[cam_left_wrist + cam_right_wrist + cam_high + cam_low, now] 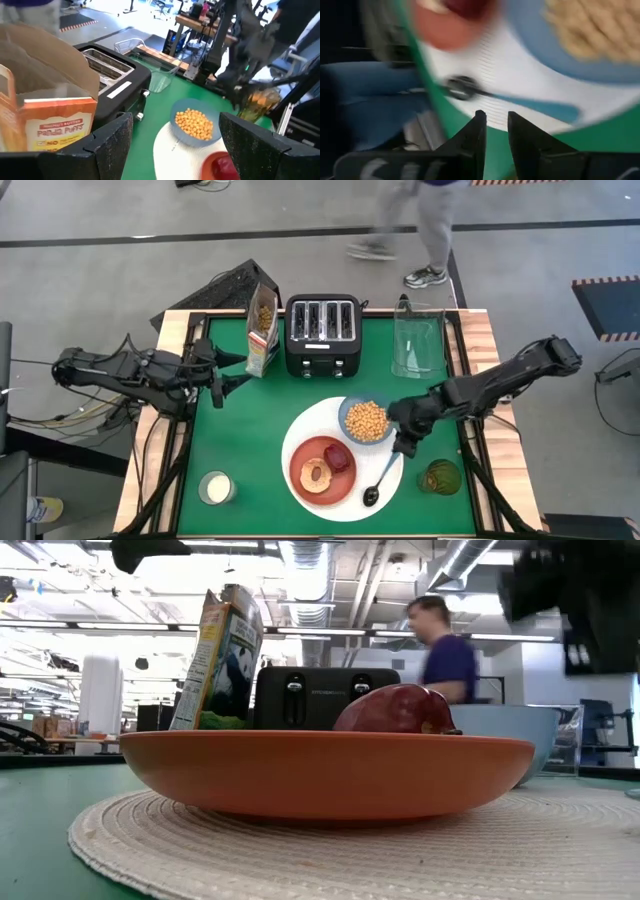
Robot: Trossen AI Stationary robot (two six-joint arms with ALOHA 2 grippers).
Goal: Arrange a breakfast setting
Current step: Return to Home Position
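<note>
Green table [250,440] looked set: cereal [366,421] in blue bowl [345,412], bagel [318,474] and dark red piece [338,457] on orange plate [300,458], spoon [382,476] on white mat [300,430]. Right gripper [405,448] hovered over the spoon, jaws narrow and empty. Left gripper [235,383] waited wide open by the cereal box [263,330]. Only homing left, I guess.

Green table [250,440], white ribbed mat [305,430], red-orange plate [340,486], blue bowl [343,420] w/ yellow cereal [367,421].
</note>
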